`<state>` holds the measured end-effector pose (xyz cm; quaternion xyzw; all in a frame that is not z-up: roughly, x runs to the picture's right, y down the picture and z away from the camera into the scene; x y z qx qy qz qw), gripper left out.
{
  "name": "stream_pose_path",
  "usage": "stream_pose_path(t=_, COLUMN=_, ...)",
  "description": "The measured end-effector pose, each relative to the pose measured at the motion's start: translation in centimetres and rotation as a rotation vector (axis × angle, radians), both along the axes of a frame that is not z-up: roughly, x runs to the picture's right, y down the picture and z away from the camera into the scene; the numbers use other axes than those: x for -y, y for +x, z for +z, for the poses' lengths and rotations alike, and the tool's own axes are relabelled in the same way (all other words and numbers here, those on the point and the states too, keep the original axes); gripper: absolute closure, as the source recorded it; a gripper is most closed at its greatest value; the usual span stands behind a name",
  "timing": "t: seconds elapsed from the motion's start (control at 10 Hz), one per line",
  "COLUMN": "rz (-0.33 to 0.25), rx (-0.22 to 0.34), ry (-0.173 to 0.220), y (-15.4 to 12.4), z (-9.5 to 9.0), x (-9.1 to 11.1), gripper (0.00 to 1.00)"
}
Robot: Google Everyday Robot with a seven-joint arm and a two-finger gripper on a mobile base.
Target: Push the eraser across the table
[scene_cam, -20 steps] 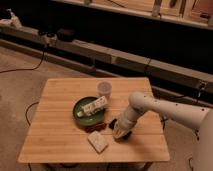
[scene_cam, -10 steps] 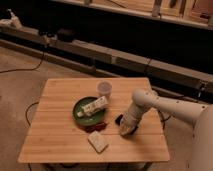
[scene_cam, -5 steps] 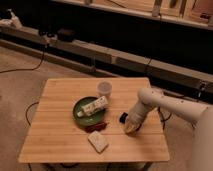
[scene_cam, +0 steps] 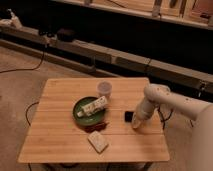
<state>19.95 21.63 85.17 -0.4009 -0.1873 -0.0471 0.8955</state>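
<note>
The robot's arm (scene_cam: 172,102) is smooth and off-white, made of thick, rounded tubular segments with a bulbous joint above the right side of the table (scene_cam: 60,132). It narrows to a paler, tan-tinted gripper (scene_cam: 135,123), low over the table's right half.

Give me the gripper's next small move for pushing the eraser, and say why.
Probably a short, low nudge rightward and toward the table's far side. The gripper sits down at the table by the eraser; whether they touch cannot be told. The move leads away from the green plate on the eraser's left.
</note>
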Motion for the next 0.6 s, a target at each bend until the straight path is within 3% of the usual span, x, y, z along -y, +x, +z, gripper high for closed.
stream_pose_path(t=0.2, rz=0.01, rx=-0.038, ry=0.011, y=1.2, z=0.4, x=0.9, gripper=0.75)
stream_pose_path(t=0.4, rz=0.059, rx=-0.071, ry=0.026, y=1.5, z=1.0, x=1.9, gripper=0.75)
stream_pose_path(t=0.6, rz=0.125, rx=-0.103, ry=0.066, y=1.9, z=2.0, x=3.4, gripper=0.75)
